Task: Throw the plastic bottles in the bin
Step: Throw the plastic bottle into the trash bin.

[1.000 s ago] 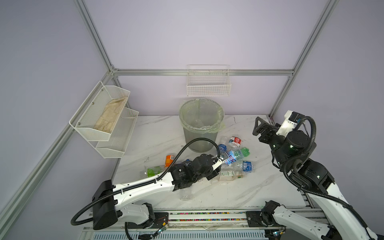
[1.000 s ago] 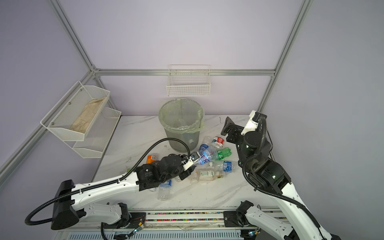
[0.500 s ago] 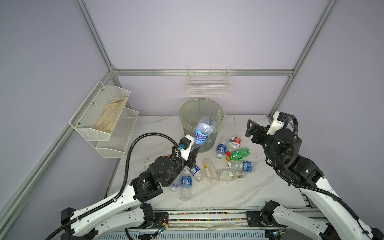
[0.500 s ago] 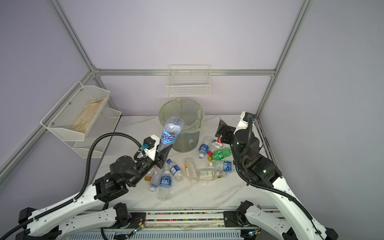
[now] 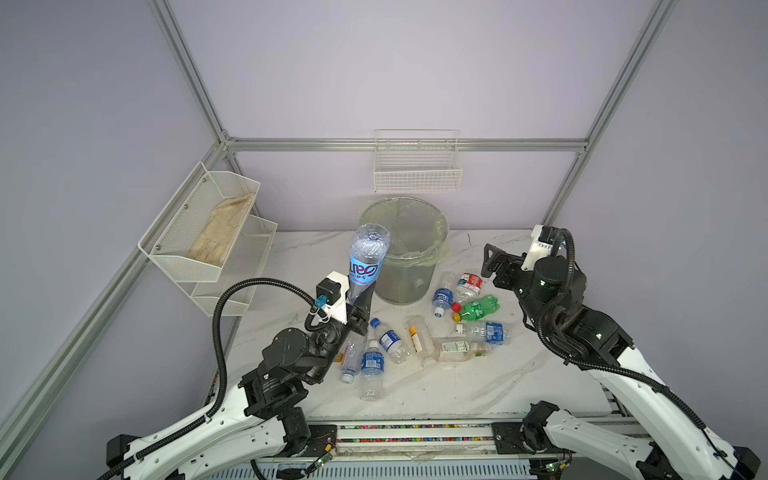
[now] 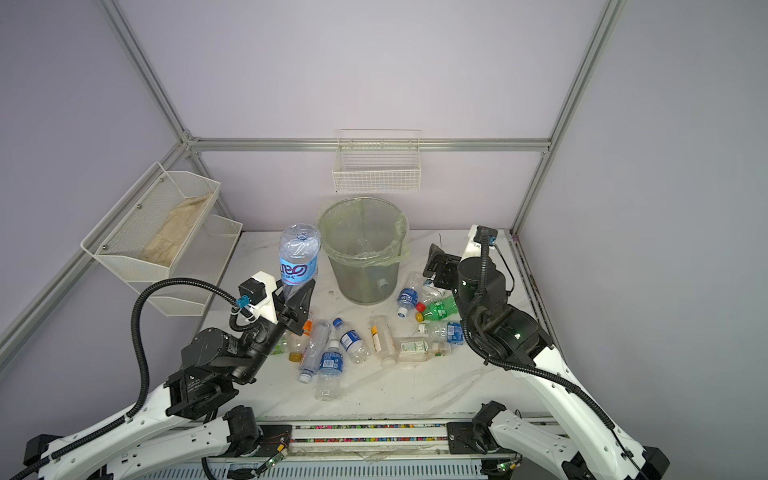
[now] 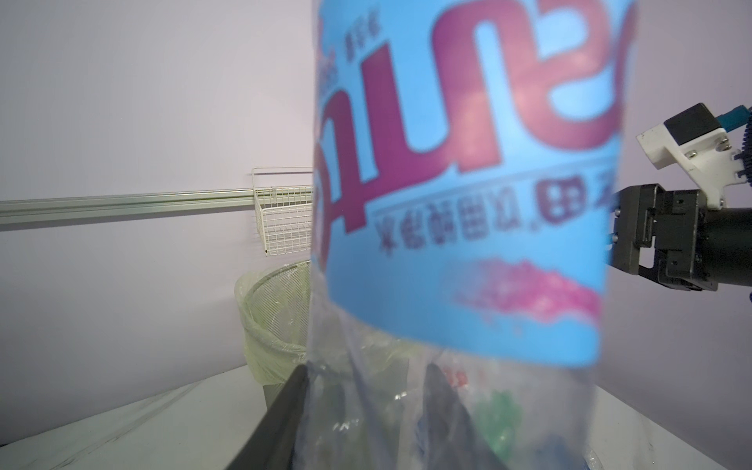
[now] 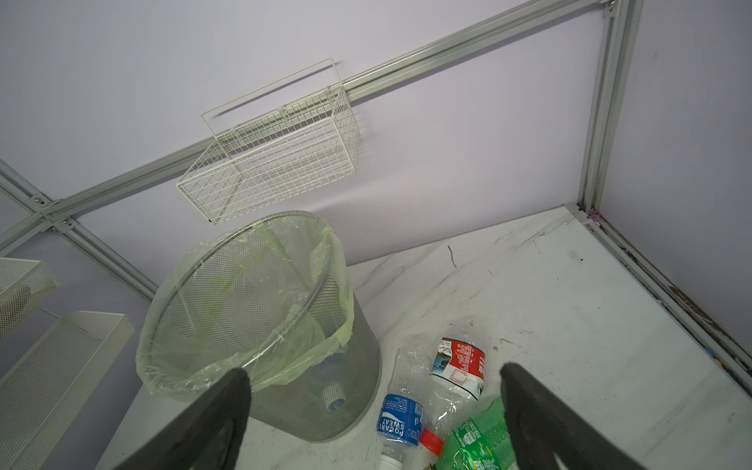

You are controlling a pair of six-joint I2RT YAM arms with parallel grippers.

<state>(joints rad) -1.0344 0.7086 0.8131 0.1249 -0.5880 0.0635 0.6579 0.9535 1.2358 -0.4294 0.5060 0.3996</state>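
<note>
Left gripper [image 5: 360,300] clamped on neck end of blue-label bottle [image 5: 367,262], base up, beside bin [image 5: 444,232]. Best practice: centre bottle over opening before release. Right gripper [image 5: 491,264] agape, empty, near loose bottles [image 5: 478,309].

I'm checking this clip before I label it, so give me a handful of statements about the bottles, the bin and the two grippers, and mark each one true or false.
1. The left gripper holds a blue-labelled bottle up off the table. True.
2. That bottle is already inside the bin. False: it is held outside the bin, beside its rim.
3. The right gripper has its fingers spread, holding nothing. True.
4. The green bottle stands upright. False: it lies on its side on the table.
5. The white wire basket on the back wall holds bottles. False: nothing shows in it.
</note>
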